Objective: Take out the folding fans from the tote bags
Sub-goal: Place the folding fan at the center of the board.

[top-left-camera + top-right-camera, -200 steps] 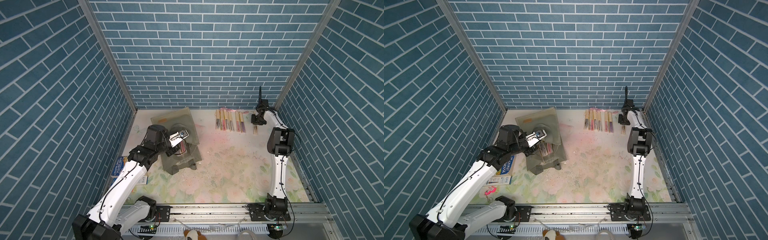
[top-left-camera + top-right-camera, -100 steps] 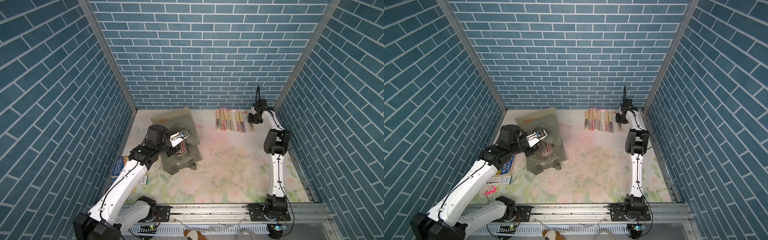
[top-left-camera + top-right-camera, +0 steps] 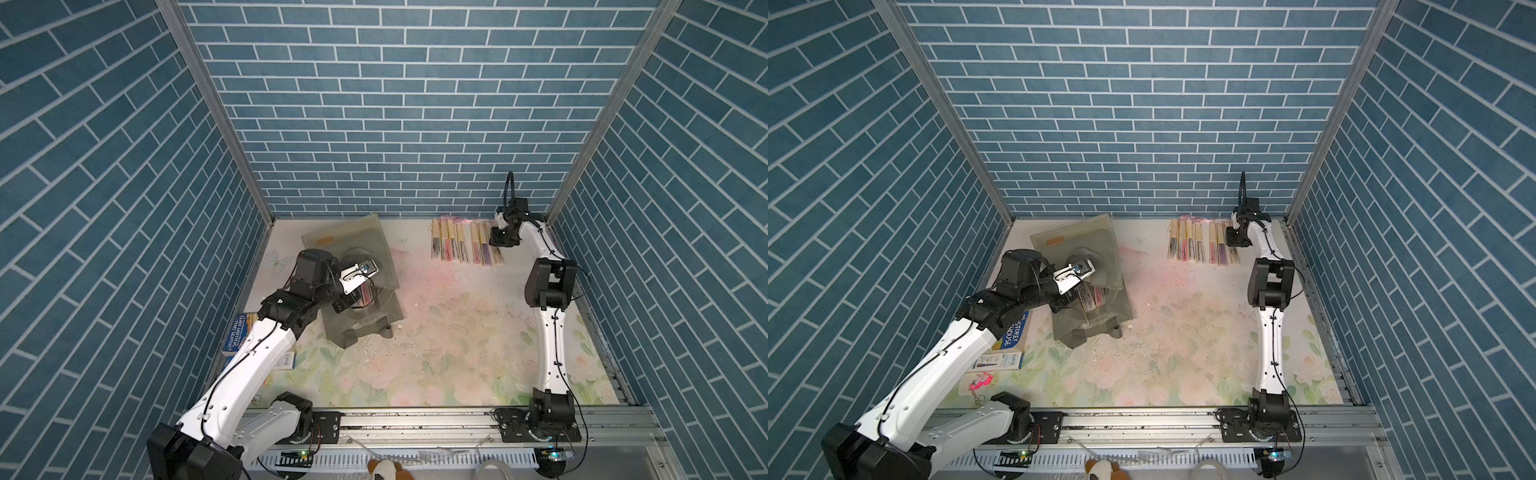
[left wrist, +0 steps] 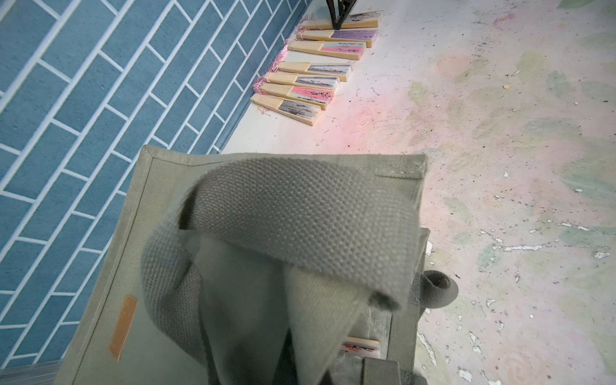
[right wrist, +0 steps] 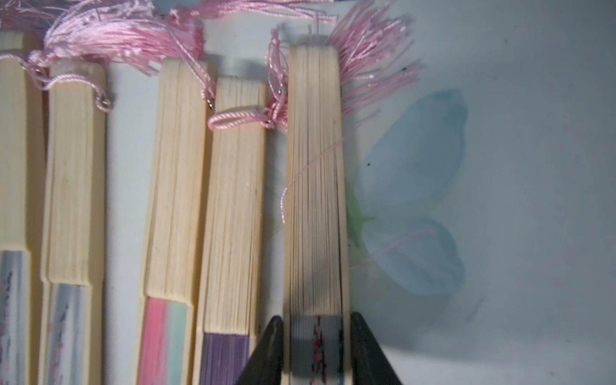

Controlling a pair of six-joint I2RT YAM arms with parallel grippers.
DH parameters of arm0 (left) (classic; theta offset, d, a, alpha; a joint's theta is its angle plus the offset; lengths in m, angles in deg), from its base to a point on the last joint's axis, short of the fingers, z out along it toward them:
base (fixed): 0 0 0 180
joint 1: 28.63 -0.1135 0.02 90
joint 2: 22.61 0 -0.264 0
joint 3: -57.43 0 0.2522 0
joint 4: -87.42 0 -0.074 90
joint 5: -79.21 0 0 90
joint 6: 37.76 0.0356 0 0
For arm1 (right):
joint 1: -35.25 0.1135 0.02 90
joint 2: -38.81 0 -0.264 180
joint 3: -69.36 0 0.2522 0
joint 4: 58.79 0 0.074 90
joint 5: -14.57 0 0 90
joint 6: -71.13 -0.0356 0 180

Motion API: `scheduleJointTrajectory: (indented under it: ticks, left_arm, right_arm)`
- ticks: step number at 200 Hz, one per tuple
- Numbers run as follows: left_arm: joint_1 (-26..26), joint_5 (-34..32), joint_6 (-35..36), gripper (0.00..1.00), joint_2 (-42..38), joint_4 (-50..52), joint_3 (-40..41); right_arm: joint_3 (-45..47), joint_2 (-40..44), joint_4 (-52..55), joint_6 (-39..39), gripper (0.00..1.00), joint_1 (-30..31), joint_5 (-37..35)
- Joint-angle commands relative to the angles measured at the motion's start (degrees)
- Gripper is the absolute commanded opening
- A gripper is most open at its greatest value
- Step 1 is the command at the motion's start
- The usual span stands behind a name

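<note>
By back wall [image 3: 395,124], R fingers [image 5: 266,353] flank end fan [image 5: 315,200].

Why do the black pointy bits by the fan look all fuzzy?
Right wrist view: the right gripper's black fingertips sit too near the lens, so blur; the pale bamboo folding fan between them is sharper. Left wrist view: the grey-green woven tote strap blurs at its nearest fold. Both top views: crisp, evenly lit.

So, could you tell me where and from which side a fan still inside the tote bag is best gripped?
Probably by its pleated end, the part of the fan showing in the tote bag mouth. Come from the near side, along its length, jaws across the slim closed sticks; the left gripper holds the mouth up.
</note>
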Motion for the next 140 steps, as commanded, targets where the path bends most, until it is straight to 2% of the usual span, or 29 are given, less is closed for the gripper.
scheduleJointTrajectory:
  ticks: [1,21,52,90,113,140]
  left_arm:
    - [0.0,-0.5,0.0,0.00,0.0,0.1,0.1]
    - [0.0,-0.5,0.0,0.00,0.1,0.0,0.2]
    - [0.0,-0.5,-0.1,0.00,-0.1,0.0,0.2]
    - [0.0,-0.2,-0.2,0.00,-0.2,-0.1,0.2]
    - [0.0,-0.1,-0.2,0.00,-0.4,-0.1,0.0]
    - [0.1,0.2,-0.4,0.00,-0.5,-0.1,-0.2]
  right_arm:
    - [-0.6,1.0,2.4,1.3,0.37,0.3,2.1]
    - [0.9,3.5,2.0,0.0,0.41,0.2,1.5]
    - [4.2,8.4,1.8,-1.7,0.43,0.3,3.2]
    - [14.1,18.1,-2.9,-5.7,0.43,0.2,5.7]
    - [27.1,28.5,-10.4,-11.3,0.42,0.3,9.5]
    - [50.2,43.4,-30.1,-23.1,0.39,0.3,17.0]
